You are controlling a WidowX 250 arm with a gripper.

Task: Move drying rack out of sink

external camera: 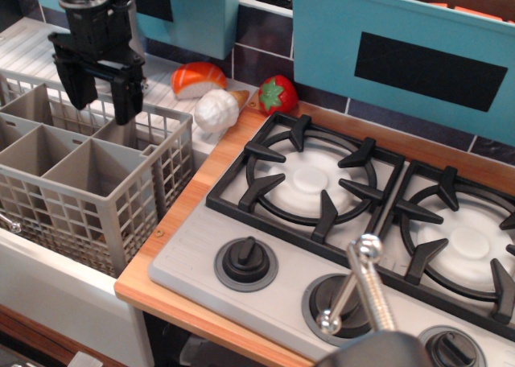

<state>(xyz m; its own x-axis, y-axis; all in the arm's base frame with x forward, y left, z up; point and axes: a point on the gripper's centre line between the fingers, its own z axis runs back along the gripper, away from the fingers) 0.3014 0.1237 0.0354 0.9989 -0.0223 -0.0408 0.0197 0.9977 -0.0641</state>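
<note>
The grey drying rack (76, 174) with lattice sides and square compartments stands in the sink at the left. Only the sink's white ribbed rim (32, 53) shows behind it. My black gripper (100, 97) hangs open over the rack's back edge, one finger (125, 101) over the back right compartment and the other to its left. It holds nothing. The faucet is hidden behind the gripper.
A sushi piece (197, 79) and a white toy food (216, 111) lie on the rim behind the rack, and a strawberry on the wooden counter at the stove top's back left corner. The grey stove top (338, 198) with black grates and knobs is to the right. Teal bins (402, 45) line the back wall.
</note>
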